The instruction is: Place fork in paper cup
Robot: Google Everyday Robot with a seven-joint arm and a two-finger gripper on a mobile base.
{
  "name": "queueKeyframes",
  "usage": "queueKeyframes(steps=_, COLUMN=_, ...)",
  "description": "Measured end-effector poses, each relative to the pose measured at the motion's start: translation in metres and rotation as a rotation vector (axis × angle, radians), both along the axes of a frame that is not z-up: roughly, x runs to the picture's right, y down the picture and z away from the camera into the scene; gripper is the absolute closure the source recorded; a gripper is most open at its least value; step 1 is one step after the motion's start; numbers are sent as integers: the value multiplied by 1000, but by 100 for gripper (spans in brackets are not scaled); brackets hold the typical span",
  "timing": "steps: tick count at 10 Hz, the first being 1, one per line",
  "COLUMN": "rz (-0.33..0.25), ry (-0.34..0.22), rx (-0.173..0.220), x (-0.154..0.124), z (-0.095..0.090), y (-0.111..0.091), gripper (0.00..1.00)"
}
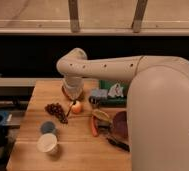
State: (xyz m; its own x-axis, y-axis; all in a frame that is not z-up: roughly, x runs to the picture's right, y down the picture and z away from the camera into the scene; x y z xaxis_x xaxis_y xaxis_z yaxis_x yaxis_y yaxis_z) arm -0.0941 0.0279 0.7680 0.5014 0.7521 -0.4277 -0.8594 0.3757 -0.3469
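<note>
1. Tabletop (78,150): flat, pale wood grain.
2. Gripper (72,94): white, rounded, hanging over the back-left of the tabletop; closed, apparently pinching item 4.
3. Paper cup (48,144): cream, thin-walled, round open rim; front-left, well apart from the gripper. Probably tips easily: centre above the rim, descend vertically, release low.
4. Fork (69,111): slim silver sliver dangling below the gripper, faint.

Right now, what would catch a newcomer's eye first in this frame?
The bulky white robot arm fills the right side and reaches left over the wooden table. Its gripper hangs shut over the back of the table, just behind a small orange fruit; whether it holds the fork cannot be told. The cream paper cup stands near the front left corner, with a blue-grey cup just behind it.
</note>
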Motion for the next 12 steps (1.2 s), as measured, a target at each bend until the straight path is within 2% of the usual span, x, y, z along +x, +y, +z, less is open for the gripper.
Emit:
queueKeyframes(steps=3, rz=-31, ry=-42, rx=65, x=-15, z=-24, y=-27, gripper=100)
queueKeyframes(steps=5, rz=-56, ry=-63, rx=98, x=-23, z=-40, y=-35, gripper=100)
queueKeyframes(steps=6, rz=-76, ry=-82, rx=118, x=-31, z=-55, y=-37, gripper=100)
queueKeyframes(steps=9, rz=-130, ry=-106, rx=156, x=-41, z=-86, y=-36, gripper=100)
queueKeyframes(steps=12, rz=-172, ry=-150, rx=157, x=-45, z=-112, y=-25, gripper=100)
